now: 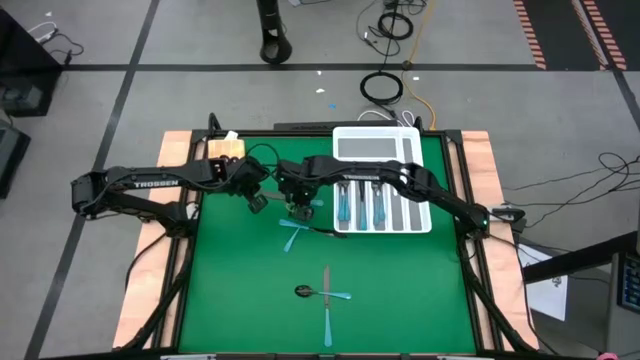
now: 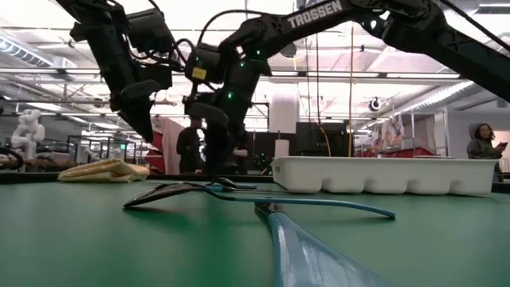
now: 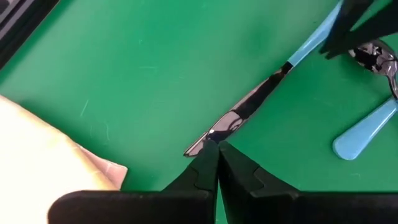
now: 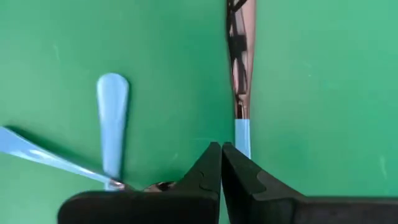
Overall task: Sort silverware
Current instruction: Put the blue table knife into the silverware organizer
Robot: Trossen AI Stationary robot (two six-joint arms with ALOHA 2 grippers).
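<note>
A knife with a light-blue handle and dark blade lies on the green mat between my two grippers; it also shows in the right wrist view. My left gripper is shut, its tips well above the blade's tip. My right gripper is shut over the knife's handle. More light-blue silverware lies crossed beside my right gripper: a handle and a spoon head show there. A spoon and a knife lie nearer the front. My left gripper's shut fingertips hang well above the blade's tip; they do not touch it. My right gripper points down with the knife's handle running under one shut finger; whether it touches cannot be seen.
A white compartmented tray stands at the far right of the mat with several pieces in its slots; it shows in the low view. A beige cloth lies at the far left, close to my left gripper.
</note>
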